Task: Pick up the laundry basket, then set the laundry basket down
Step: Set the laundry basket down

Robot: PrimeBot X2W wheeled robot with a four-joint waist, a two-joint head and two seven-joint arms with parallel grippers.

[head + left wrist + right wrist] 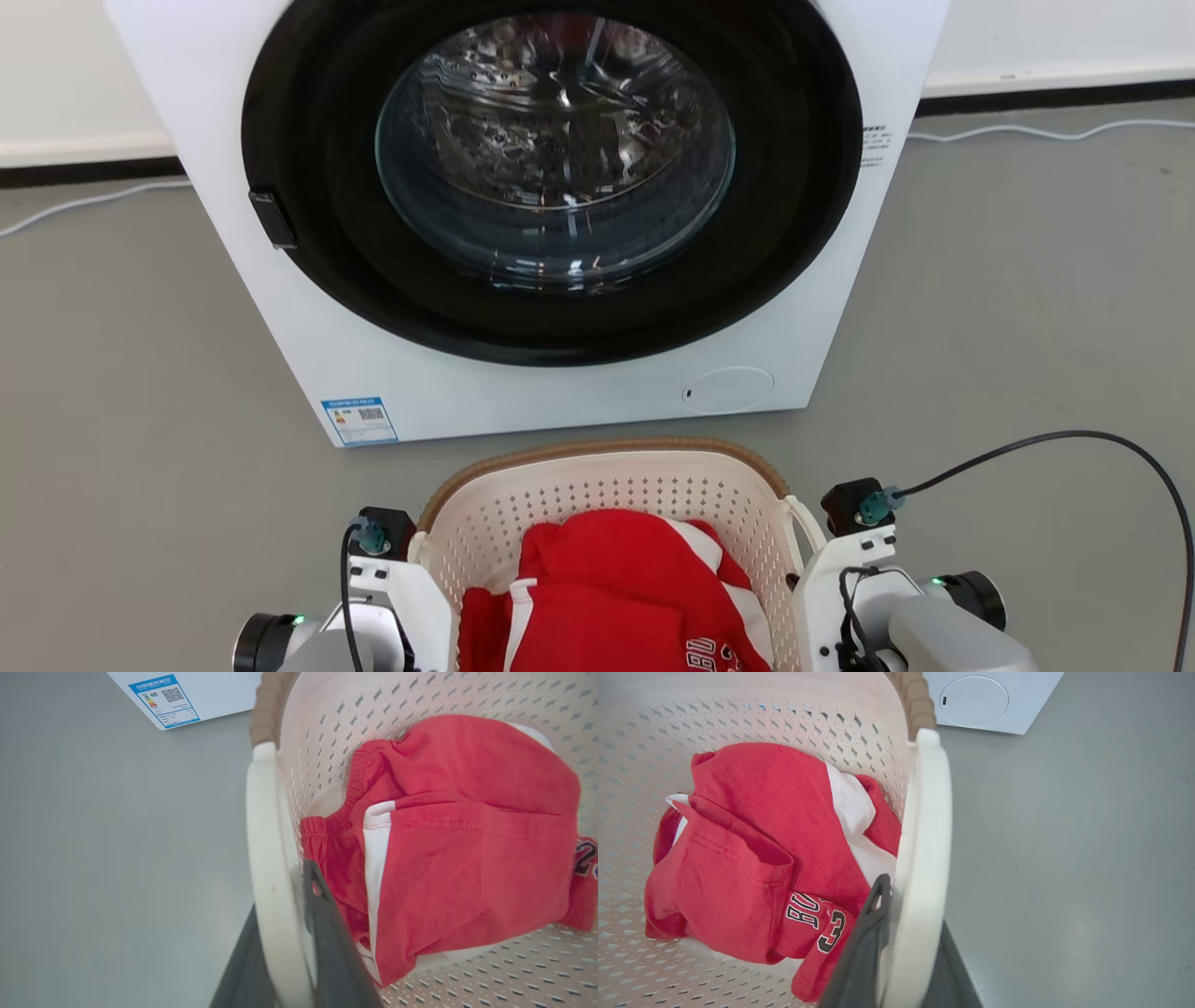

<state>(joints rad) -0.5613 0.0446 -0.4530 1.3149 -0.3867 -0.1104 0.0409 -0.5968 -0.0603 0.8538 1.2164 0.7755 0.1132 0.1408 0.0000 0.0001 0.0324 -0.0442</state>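
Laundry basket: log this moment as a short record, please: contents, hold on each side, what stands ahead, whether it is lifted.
item: laundry basket, between the two arms
contents: red garment with white trim
left gripper: fingers either side of the left handle, shut on it
right gripper: likewise shut on the right handle
ahead: washer, door closed
lifted: cannot tell

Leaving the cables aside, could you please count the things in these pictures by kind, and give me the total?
washing machine: 1
laundry basket: 1
heap of red and white clothes: 1 (single pieces cannot be told apart)
grippers: 2, the left gripper and the right gripper
Total: 5
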